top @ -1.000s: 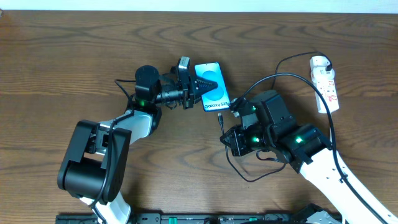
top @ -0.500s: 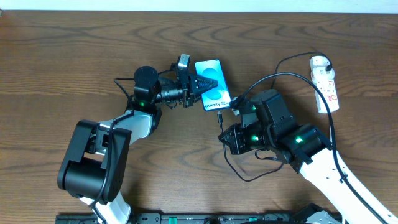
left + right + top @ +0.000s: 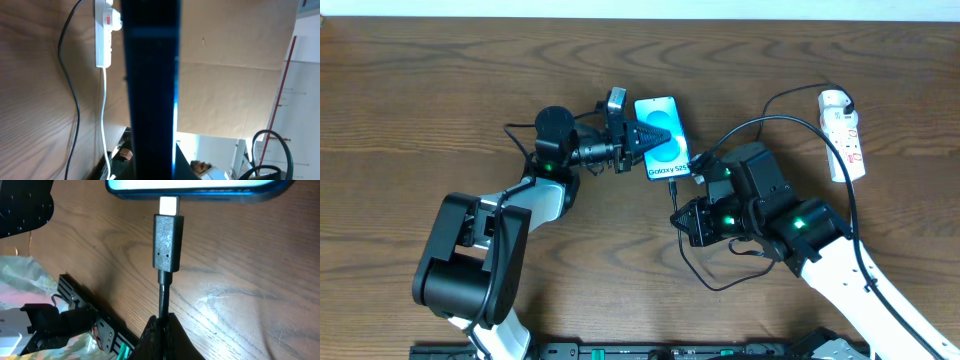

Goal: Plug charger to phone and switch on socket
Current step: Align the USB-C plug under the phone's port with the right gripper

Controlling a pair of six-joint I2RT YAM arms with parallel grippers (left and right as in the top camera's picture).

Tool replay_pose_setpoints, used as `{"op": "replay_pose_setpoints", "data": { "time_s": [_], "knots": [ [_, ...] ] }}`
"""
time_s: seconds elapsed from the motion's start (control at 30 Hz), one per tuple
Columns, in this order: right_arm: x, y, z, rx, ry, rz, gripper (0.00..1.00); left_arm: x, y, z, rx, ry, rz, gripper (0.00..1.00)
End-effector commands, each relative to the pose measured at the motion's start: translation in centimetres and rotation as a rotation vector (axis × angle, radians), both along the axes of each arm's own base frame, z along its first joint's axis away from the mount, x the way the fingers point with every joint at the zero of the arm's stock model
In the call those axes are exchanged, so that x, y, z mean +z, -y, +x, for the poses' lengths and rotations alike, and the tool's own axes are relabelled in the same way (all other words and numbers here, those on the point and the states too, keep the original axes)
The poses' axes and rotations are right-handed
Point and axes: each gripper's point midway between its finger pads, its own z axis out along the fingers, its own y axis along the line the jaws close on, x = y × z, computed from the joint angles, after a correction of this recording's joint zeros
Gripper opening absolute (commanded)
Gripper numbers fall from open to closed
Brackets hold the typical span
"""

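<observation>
Where the charger [image 3: 167, 242] meets the phone [image 3: 215, 194], its tip gleams silver

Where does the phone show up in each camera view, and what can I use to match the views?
Overhead: the phone lies just above centre, screen up.
Left wrist: the phone is the dark upright band mid-frame, seen edge-on.
Right wrist: the phone is the blue edge along the top.
Shared landmark: the black charger cable, visible in all three views.
</observation>
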Motion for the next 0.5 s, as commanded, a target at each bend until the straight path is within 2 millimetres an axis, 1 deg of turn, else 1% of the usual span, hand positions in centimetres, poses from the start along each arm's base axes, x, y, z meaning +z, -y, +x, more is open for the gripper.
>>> {"op": "replay_pose_setpoints", "data": {
  "time_s": [0.0, 0.47],
  "knots": [
    [-0.46, 0.00, -0.04, -0.009, -0.008, -0.014, 0.01, 1.58, 0.09, -0.12, -0.028, 0.101, -0.006, 0.07],
    [-0.24, -0.35, -0.46, 0.010, -0.024, 0.009, 0.01, 1.57, 0.06, 0.02, -0.021, 0.085, -0.008, 0.07]
  ]
}}
